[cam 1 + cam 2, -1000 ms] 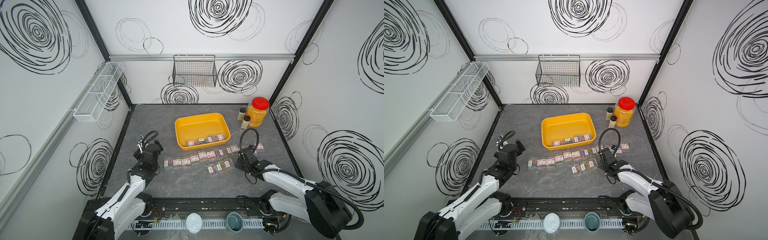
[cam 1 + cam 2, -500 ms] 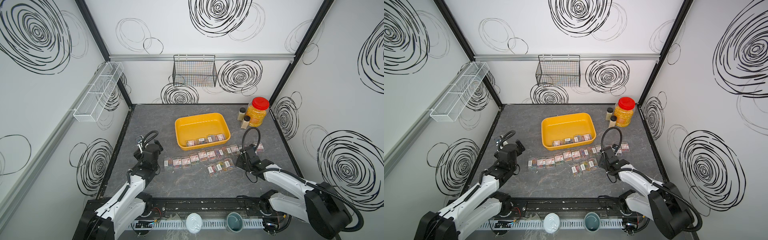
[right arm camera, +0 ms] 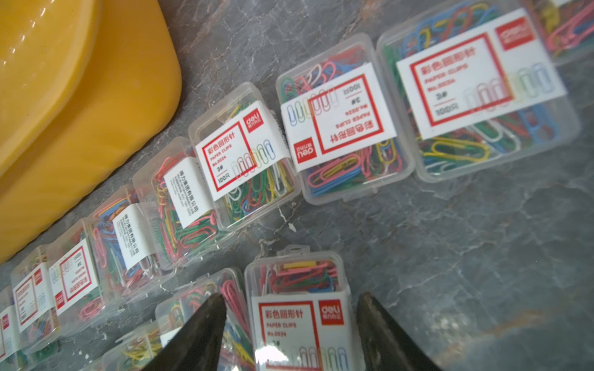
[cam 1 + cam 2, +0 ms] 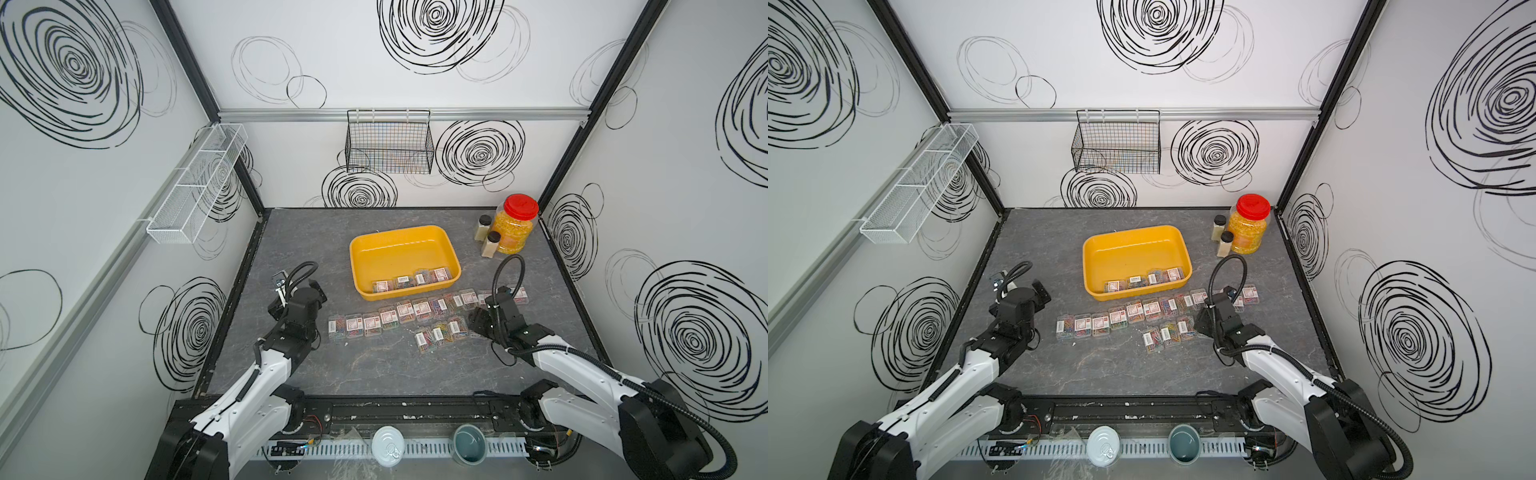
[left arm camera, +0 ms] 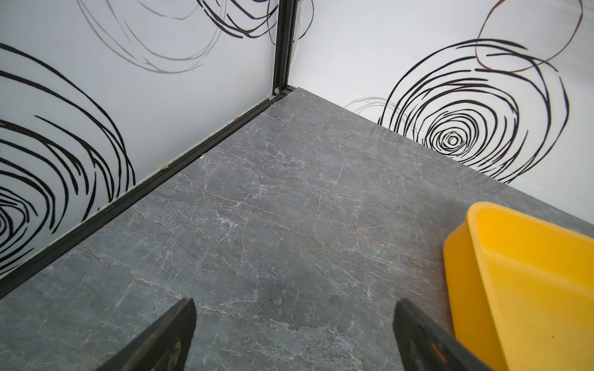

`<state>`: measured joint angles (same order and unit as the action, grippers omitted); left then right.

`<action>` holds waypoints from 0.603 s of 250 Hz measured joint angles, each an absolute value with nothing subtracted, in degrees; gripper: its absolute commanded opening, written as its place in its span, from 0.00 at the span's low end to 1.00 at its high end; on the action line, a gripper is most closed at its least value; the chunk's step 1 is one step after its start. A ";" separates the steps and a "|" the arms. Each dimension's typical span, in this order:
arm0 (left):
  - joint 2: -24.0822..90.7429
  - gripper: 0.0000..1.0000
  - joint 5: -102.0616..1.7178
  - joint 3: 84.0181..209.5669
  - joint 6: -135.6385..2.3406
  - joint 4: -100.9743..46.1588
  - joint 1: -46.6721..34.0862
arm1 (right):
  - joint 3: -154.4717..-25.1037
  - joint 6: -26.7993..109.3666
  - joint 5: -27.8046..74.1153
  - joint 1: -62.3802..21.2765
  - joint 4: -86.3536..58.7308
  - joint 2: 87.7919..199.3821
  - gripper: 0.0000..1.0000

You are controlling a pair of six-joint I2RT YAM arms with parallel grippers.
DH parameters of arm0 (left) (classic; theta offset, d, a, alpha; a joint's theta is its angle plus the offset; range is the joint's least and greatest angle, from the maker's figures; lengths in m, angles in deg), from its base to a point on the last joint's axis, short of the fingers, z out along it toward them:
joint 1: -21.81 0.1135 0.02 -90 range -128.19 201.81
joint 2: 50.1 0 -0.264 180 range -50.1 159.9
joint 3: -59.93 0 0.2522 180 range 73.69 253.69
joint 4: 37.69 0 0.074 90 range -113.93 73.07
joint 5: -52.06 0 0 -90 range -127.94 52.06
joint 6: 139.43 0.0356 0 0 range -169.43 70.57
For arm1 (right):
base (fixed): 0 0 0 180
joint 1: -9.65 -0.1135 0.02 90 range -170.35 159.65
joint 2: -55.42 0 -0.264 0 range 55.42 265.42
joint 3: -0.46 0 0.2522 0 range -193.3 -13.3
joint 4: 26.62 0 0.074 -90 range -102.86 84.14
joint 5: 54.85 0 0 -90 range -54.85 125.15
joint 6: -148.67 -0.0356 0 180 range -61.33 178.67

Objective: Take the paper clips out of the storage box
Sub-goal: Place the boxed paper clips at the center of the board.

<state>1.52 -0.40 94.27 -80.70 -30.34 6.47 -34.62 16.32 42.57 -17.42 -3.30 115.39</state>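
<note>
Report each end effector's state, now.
Left end effector: open, empty, above the table.
Right end effector: open, straddling a paper clip case on the table, not clamping it.

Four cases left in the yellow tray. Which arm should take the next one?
Left, probably: the left gripper is open, empty and beside the storage box, while the right gripper straddles a paper clip case on the table.

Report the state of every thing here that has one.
storage box: four cases left inside, by its near wall.
loose paper clips: cases shut, in two rows before the box.
left gripper: open, empty, over bare table.
right gripper: open, straddling a case on the table.
jar: upright, red lid on.
small bottles: upright, capped.
</note>
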 measured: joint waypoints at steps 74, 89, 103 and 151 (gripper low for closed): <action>1.63 0.99 -0.40 94.27 -80.70 -30.34 6.41 | -34.60 16.76 41.26 -17.33 -3.84 113.07 0.68; 1.67 0.99 -0.38 94.27 -80.70 -30.34 6.21 | -34.53 16.80 40.76 -17.33 -4.52 112.83 0.68; 1.69 0.99 -0.36 94.27 -80.70 -30.34 5.99 | -34.36 16.87 40.37 -17.33 -4.89 112.52 0.69; 1.71 0.99 -0.32 94.27 -80.67 -30.34 5.71 | -33.77 17.61 39.47 -17.33 -5.07 111.04 0.70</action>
<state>1.71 -0.32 94.27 -80.67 -30.34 5.71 -33.77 17.61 39.47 -17.33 -5.07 111.04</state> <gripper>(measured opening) 0.990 0.696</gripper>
